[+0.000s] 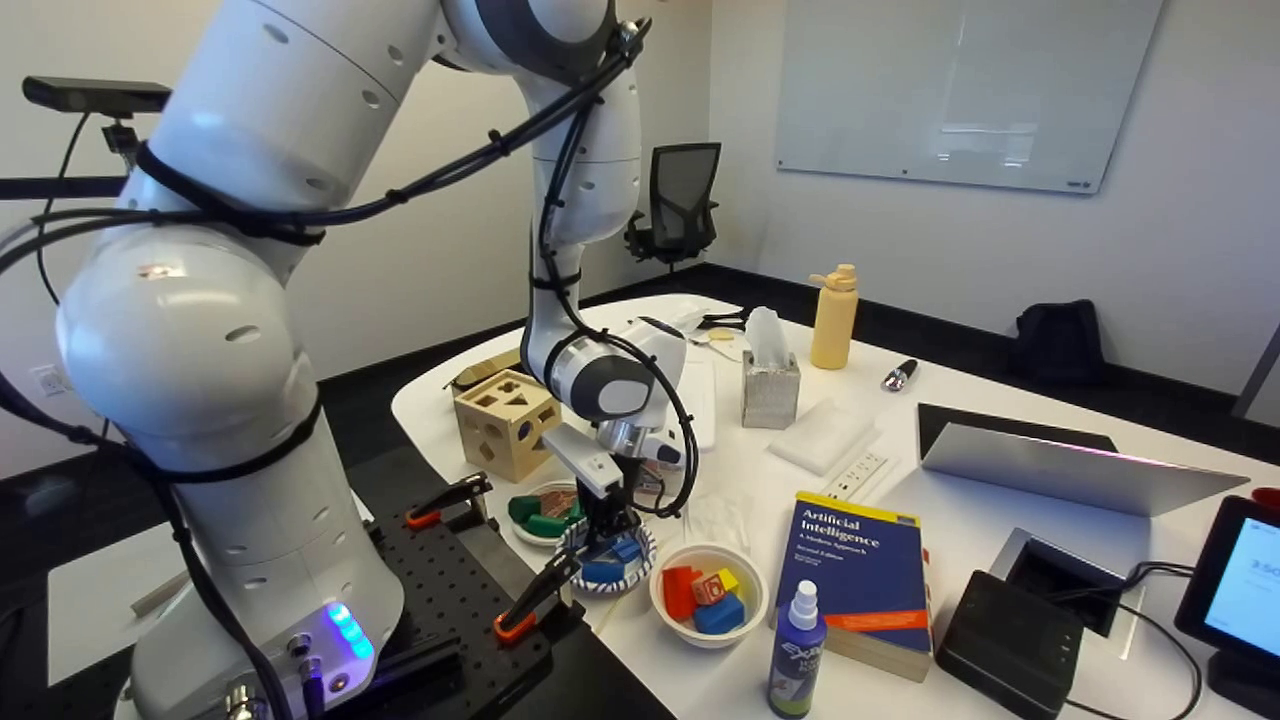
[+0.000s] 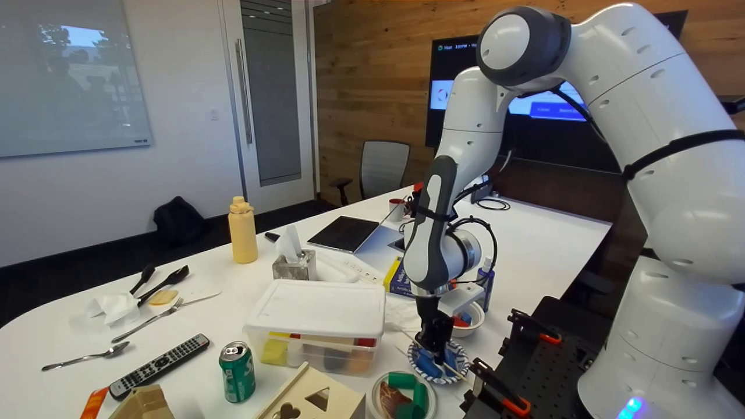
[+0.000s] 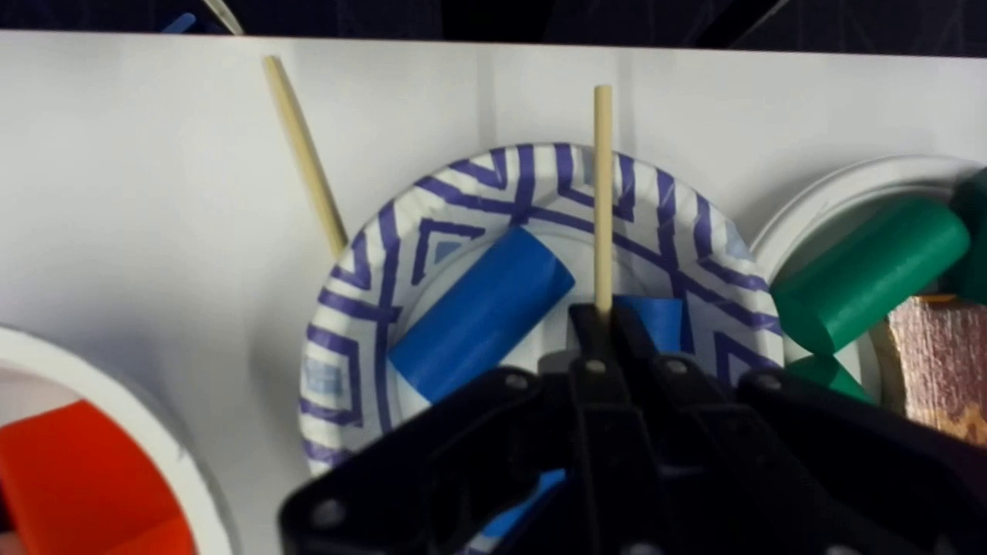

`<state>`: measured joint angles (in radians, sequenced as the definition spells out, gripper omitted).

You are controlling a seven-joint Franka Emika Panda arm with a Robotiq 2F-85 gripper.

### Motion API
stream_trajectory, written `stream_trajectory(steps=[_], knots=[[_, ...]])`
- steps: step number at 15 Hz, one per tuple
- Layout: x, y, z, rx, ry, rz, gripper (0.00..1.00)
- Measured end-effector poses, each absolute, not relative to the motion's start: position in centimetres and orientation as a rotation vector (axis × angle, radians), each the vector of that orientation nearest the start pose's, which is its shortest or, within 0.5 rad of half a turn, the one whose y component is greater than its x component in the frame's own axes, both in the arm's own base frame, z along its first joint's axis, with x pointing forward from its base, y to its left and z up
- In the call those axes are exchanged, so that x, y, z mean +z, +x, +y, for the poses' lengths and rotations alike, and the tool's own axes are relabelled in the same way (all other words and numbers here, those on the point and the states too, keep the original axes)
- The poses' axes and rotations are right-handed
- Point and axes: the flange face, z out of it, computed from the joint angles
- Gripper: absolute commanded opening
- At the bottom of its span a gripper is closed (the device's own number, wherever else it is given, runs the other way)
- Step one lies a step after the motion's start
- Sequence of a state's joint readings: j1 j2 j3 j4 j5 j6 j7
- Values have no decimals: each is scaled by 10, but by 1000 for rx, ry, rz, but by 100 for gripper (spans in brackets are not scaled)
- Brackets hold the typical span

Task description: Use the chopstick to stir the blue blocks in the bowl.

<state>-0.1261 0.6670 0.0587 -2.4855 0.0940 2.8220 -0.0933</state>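
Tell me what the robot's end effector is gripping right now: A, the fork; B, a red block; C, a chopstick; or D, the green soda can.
C, since the wrist view shows a chopstick running out from between the closed fingertips of the end effector, crossing the rim of the patterned bowl as seen from there.

Three blue blocks (image 3: 482, 312) show in one patterned paper bowl (image 3: 355, 324). Two chopsticks (image 3: 603, 193) (image 3: 307, 158): one over that bowl, one at its rim. Near it: one white bowl (image 1: 705, 554), one white dish (image 3: 825, 194), two clamps (image 1: 540, 597). Well apart from it: one tissue box (image 1: 770, 395), one water bottle (image 1: 834, 320).
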Motion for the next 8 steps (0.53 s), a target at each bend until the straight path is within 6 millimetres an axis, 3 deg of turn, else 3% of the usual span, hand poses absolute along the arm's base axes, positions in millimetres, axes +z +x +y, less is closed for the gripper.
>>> stream_trajectory(steps=[3,8], knots=[[30,396,-24,465,-2982,153,2],[82,408,-36,575,-2821,322,2]])
